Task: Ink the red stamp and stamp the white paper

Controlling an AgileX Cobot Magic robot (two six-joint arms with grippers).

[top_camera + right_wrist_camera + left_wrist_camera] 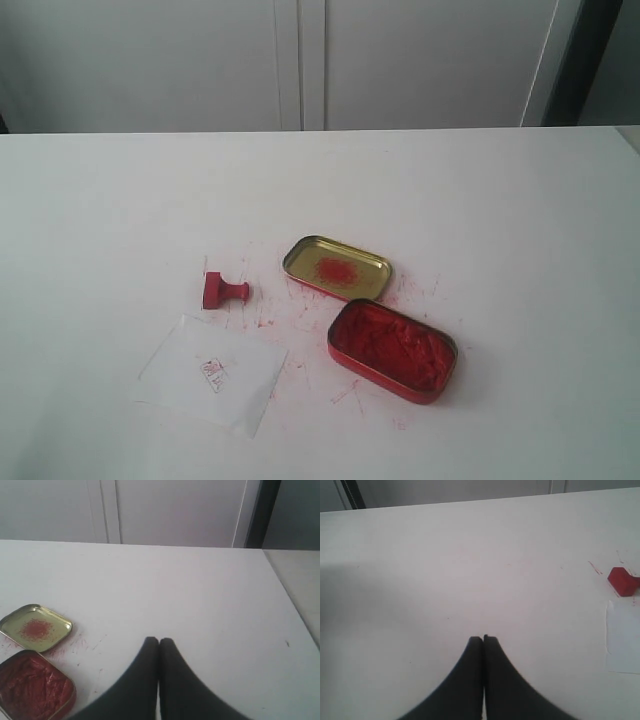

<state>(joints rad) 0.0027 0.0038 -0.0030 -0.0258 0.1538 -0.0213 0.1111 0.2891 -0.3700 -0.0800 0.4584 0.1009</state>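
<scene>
Item: my left fingers (483, 639) and right fingers (159, 641) are pressing together, carrying nothing. Red stamp (223, 291) is lying tipped mid-bench; white paper (212, 374) is sitting toward the near edge, already imprinted. Nothing is left to do.

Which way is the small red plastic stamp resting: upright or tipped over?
Tipped over: the small red plastic stamp lies on its side, handle pointing sideways along the table.
</scene>
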